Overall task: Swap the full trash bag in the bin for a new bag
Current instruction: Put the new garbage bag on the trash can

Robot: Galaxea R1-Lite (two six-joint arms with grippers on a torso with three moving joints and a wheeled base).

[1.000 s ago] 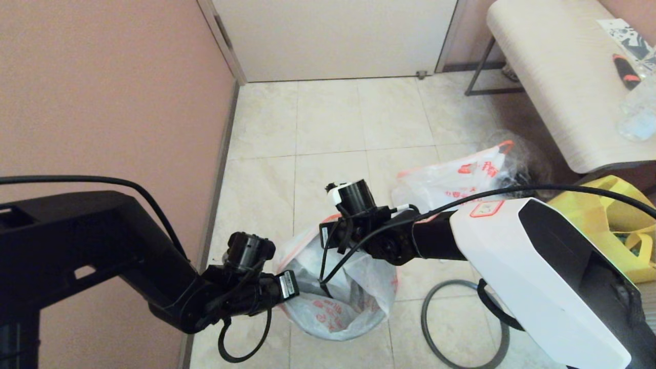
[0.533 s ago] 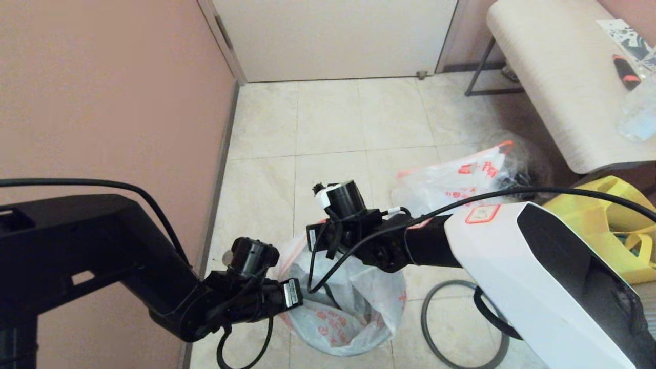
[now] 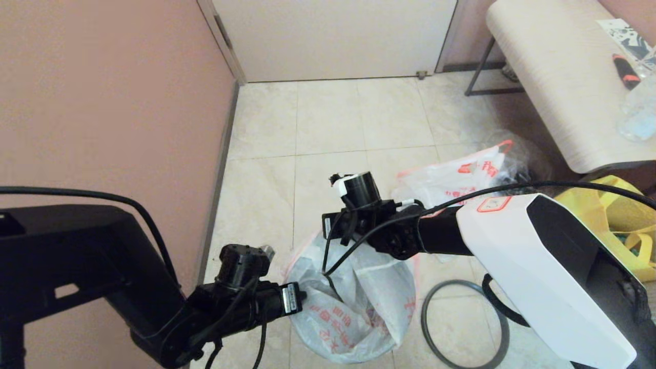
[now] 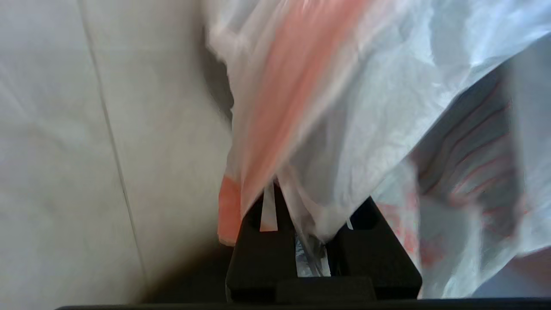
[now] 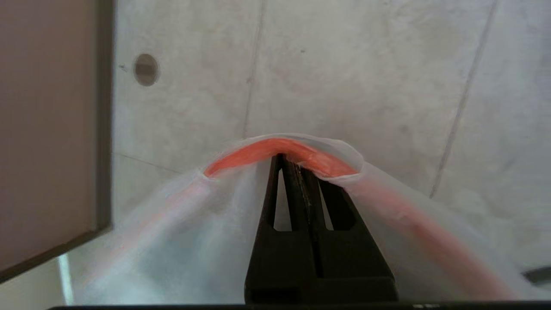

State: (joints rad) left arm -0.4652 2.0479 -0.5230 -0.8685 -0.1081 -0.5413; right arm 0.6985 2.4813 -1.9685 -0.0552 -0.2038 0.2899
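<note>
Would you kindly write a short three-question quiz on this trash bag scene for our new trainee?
1. True or false: the grey hoop lies on the floor, off the bin.
2. Which grippers are shut on the new bag? A) left only B) right only C) both
3. Fill in: the full trash bag lies on the floor beside the yellow ____.

Key
1. True; it lies flat on the tiles.
2. C; the left gripper pinches bunched plastic, the right gripper clamps the orange-red edge.
3. tote.
</note>
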